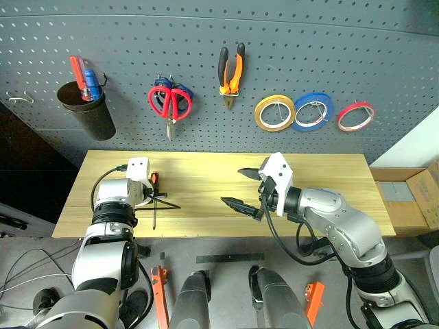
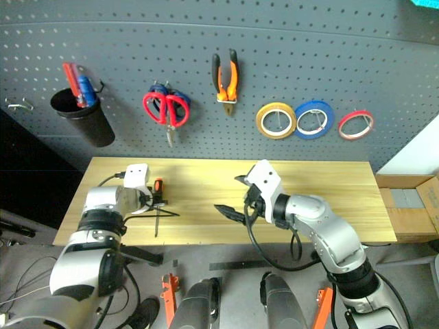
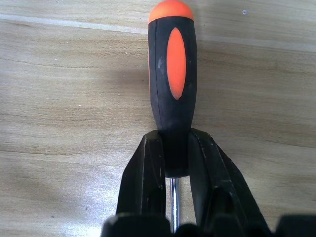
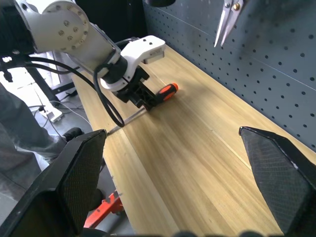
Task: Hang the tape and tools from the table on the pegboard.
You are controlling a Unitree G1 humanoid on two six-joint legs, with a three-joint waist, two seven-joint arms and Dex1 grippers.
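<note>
Your left pincer (image 3: 170, 163) is angled down at the counter (image 1: 206, 175), clamped on the orange-and-black screwdriver (image 3: 171, 94) lying flat near its left end, while your right pincer (image 1: 241, 186) hangs mid-counter, pointing left with fingers spread wide and empty.

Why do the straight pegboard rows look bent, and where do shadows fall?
In the left eye view the pegboard rows bow near the top, likely lens distortion; in the left wrist view the screwdriver casts a soft shadow on the table.
</note>
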